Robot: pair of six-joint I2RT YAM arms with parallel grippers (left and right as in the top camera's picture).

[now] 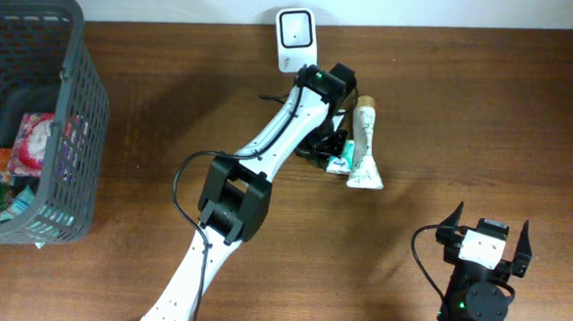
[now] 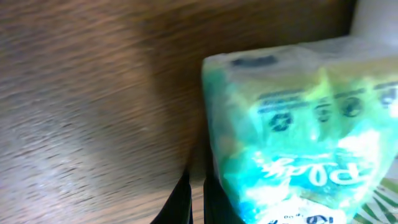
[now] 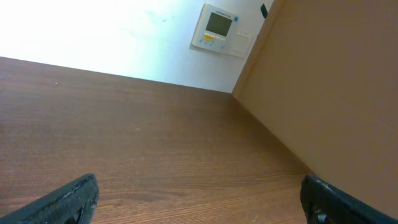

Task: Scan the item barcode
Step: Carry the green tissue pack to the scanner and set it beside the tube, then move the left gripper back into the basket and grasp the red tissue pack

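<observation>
Woodgrain tabletop [image 1: 486,112] meets white wall [image 3: 93,31]; left gripper [image 2: 198,199] closed by green packet [image 2: 292,137], right gripper [image 1: 487,230] spread apart.

Your overhead view is evenly lit and sharp, with only soft shadows under the left arm [image 1: 267,150] on the brown table [image 1: 486,112]. Your left wrist view is badly blurred: the green packet [image 2: 298,137] sits too close, smeared and pale. In your right wrist view the white wall [image 3: 93,31] blows out.
</observation>
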